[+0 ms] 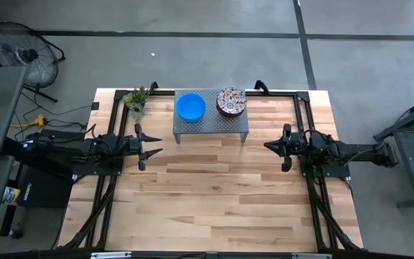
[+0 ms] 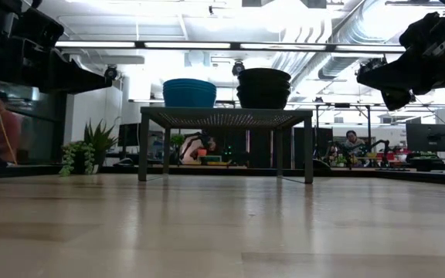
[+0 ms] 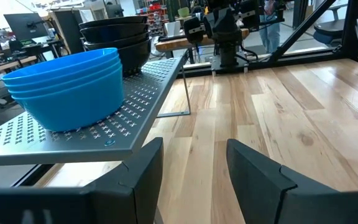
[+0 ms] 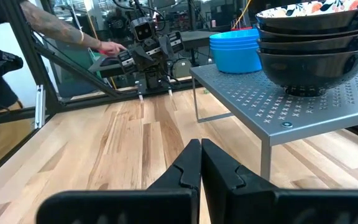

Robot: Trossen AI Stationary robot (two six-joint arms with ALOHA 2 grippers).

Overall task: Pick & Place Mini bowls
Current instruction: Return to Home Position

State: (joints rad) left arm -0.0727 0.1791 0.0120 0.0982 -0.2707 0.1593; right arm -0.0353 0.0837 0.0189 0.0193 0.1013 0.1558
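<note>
Sorted by kind on shelf (image 1: pixel 214 128): blue bowls (image 1: pixel 190 107) stacked beside patterned bowls (image 1: pixel 231 101); left jaws part open, empty; right jaws pressed together, empty; both at opposite counter (image 1: pixel 214 194) edges, well apart from shelf, presumably homing.

Legible text, labels, brands, numbers, signs: none in any view.
</note>
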